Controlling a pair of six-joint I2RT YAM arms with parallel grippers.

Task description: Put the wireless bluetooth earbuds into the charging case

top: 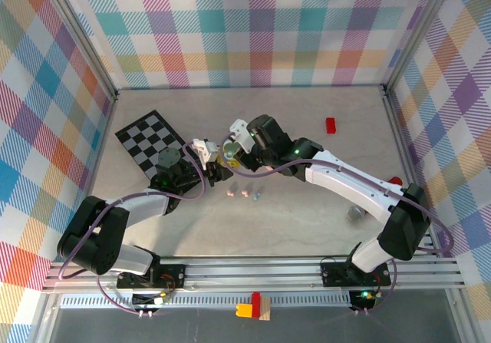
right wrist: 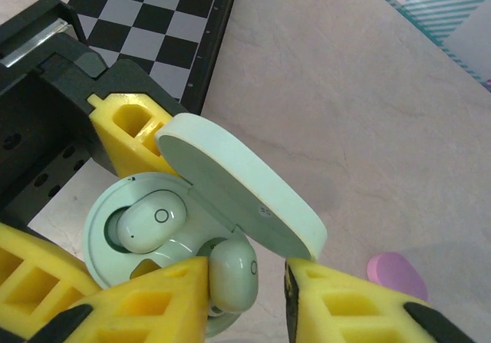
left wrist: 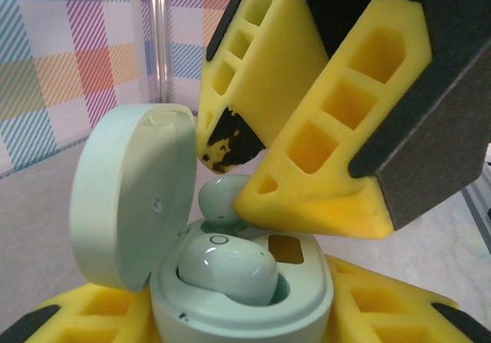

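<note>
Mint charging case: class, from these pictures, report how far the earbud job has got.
Done: the mint case stands open in the left pincer, one earbud seated in its well. In hand: a second earbud sits tilted at the other well inside the right pincer, whose jaws look slightly parted. Left: settling it fully and closing the lid; pastel pieces lie loose nearby.
</note>
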